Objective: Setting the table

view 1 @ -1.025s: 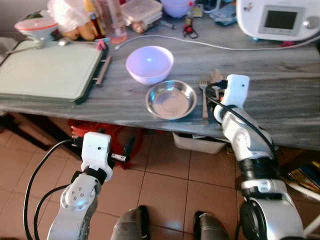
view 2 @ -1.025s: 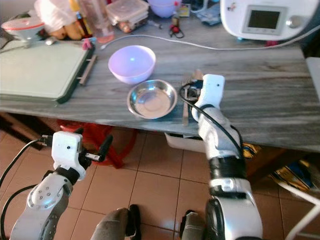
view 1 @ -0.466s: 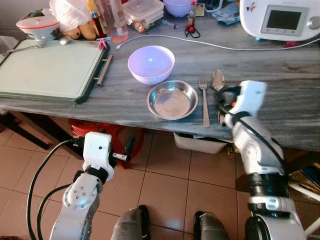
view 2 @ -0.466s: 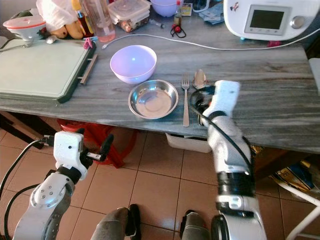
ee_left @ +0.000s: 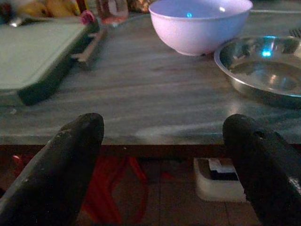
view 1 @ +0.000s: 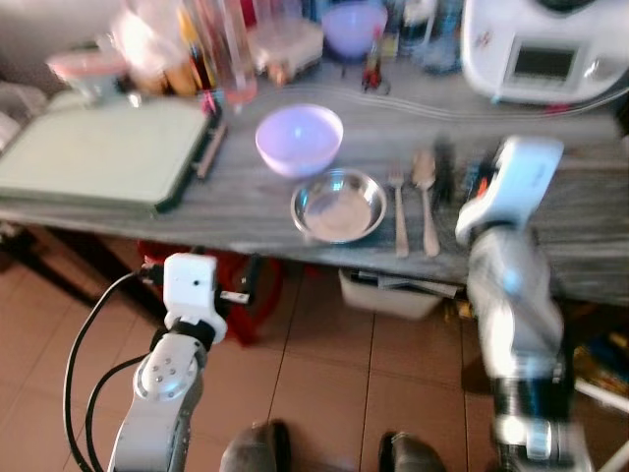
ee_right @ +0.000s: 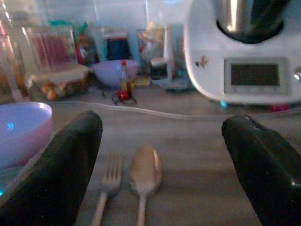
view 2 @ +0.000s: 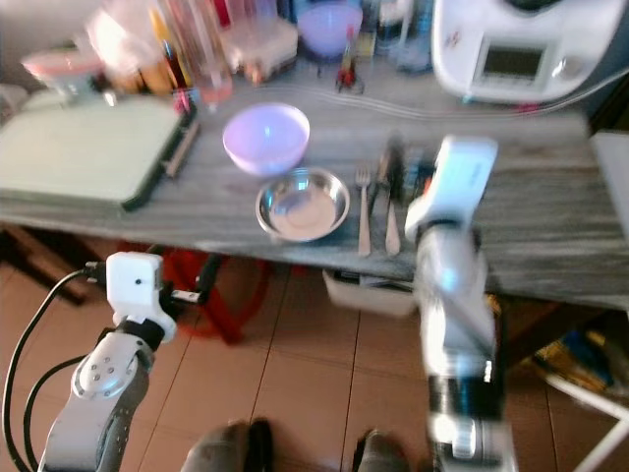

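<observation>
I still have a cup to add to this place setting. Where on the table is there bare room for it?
Bare wood lies right of the spoon, below the white appliance, though the right gripper hangs over it. Another strip runs between the tray and the steel dish. The back edge, by the bottles and containers, is crowded.

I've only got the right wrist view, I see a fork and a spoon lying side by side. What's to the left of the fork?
Observer: A steel dish sits just beside the fork, near the table's front edge.
Operator: Anything behind that dish?
Observer: A lilac bowl, close to the dish.
Operator: Where's the left pincer?
Observer: The left pincer hangs open in front of the table edge, holding nothing.
Operator: And mine?
Observer: The right pincer is open, to the right of the spoon.
</observation>
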`<state>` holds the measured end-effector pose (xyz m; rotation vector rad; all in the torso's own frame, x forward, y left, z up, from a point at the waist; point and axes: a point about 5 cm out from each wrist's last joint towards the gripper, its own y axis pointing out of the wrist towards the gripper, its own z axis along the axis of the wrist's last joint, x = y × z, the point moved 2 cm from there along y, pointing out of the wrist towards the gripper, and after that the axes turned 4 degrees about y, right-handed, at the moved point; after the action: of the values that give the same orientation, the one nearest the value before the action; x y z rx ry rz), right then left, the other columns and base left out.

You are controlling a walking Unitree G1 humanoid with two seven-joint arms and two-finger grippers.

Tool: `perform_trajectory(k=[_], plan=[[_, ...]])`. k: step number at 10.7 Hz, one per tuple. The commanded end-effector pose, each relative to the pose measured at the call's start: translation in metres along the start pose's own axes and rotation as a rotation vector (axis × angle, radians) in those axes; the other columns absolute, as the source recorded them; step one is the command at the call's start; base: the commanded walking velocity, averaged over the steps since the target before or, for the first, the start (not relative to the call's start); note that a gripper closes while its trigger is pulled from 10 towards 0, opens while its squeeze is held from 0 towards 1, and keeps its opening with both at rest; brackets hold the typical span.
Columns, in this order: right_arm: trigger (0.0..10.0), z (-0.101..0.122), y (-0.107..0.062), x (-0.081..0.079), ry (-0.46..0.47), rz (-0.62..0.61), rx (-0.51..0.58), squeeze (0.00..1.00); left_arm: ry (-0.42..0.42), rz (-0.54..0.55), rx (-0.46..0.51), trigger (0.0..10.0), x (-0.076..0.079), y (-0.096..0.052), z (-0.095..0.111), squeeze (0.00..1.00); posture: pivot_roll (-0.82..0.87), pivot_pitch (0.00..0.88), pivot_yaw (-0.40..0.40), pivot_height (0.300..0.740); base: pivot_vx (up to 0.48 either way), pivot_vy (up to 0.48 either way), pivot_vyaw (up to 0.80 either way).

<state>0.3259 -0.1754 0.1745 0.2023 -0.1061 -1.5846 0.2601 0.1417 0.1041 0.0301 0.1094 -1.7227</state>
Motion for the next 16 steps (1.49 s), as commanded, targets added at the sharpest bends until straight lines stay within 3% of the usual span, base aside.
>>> perform_trajectory(k=[1,3,5,6,8,10,12,13,14,16], plan=[[10.0,-0.007,-0.007,-0.008,-0.016,0.02,-0.003,0.0,0.011,0.028,0.001,10.0,-0.006,0.005,-0.004,0.0,0.0,0.0,0.097,0.74,0.0,0.0,0.0],[10.0,-0.022,-0.019,-0.003,-0.077,-0.025,-0.045,0.0,0.017,0.043,0.011,10.0,-0.01,0.016,-0.006,0.0,0.0,0.0,0.09,0.74,-0.266,0.0,0.0],[10.0,-0.026,-0.028,0.014,-0.107,-0.054,-0.073,0.0,0.014,0.046,0.009,10.0,-0.01,0.012,-0.011,0.0,-0.02,0.0,0.085,0.74,-0.285,0.0,0.0],[10.0,-0.038,-0.036,0.022,-0.073,-0.093,-0.132,0.0,0.009,0.042,-0.012,10.0,-0.008,0.005,-0.019,0.0,-0.02,0.0,0.085,0.74,-0.281,0.0,0.0],[10.0,-0.036,-0.034,0.014,-0.057,-0.054,-0.111,0.0,0.008,0.035,-0.013,10.0,-0.006,0.004,-0.02,0.0,-0.03,0.0,0.087,0.74,-0.289,0.0,0.0],[10.0,-0.035,-0.029,0.018,-0.072,-0.086,-0.117,0.0,0.011,0.036,-0.001,10.0,-0.006,0.008,-0.017,0.0,-0.03,0.0,0.086,0.74,-0.289,0.0,0.0],[10.0,-0.041,-0.028,0.026,-0.155,-0.173,-0.15,0.0,0.016,0.039,0.006,10.0,-0.007,0.008,-0.017,0.0,-0.02,0.0,0.086,0.74,-0.291,0.0,0.0],[10.0,-0.04,-0.025,0.023,-0.173,-0.138,-0.129,0.0,0.017,0.037,0.005,10.0,-0.007,0.008,-0.017,0.0,-0.03,0.0,0.087,0.74,-0.289,0.0,0.0],[10.0,-0.04,-0.022,0.022,-0.151,-0.186,-0.124,0.0,0.015,0.025,0.006,10.0,-0.005,0.009,-0.018,0.0,-0.03,0.0,0.086,0.74,-0.281,0.0,0.0],[10.0,-0.042,-0.022,0.013,-0.098,-0.13,-0.154,0.0,0.005,0.014,0.02,10.0,0.0,0.013,-0.015,0.0,-0.03,0.0,0.082,0.74,-0.264,0.0,0.0]])
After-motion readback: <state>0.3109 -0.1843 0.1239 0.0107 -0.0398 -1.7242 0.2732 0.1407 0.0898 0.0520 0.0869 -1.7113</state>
